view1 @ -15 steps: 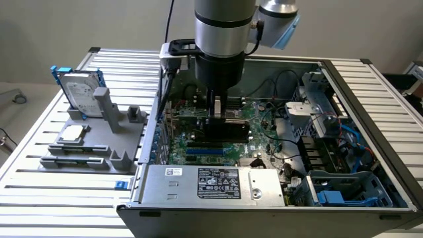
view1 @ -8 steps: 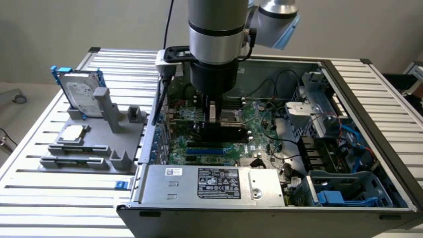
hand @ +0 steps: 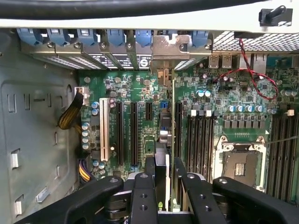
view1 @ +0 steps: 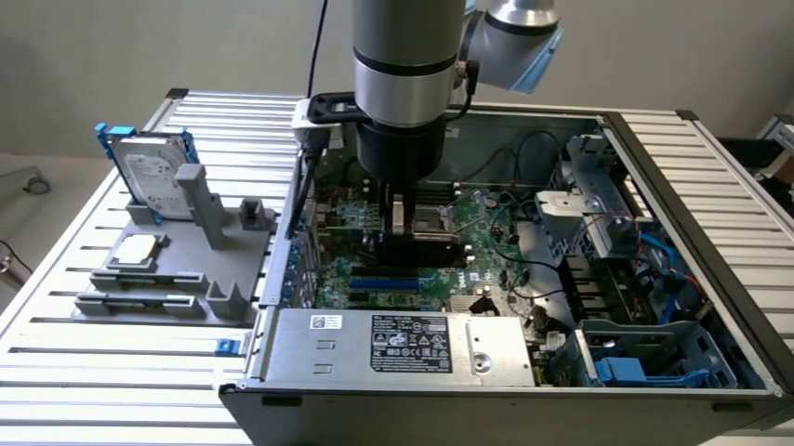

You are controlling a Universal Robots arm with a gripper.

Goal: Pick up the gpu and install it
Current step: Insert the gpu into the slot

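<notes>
The exterior view looks down at a slant from above and outside the power-supply edge of the open computer case (view1: 694,390). It stands far enough back to take in the whole case and the slatted table (view1: 74,372) carrying it, out to the table's far edge. The wrist view sits on the arm and looks down along the gripper (hand: 164,163), close over the motherboard (hand: 140,93), with the case's slot-bracket wall (hand: 117,46) beyond. Both views share the motherboard (view1: 484,218), the gripper (view1: 400,223) and the gpu (hand: 166,130) standing edge-on between its fingers (hand: 150,172), seen as a black block (view1: 429,249) from outside.
</notes>
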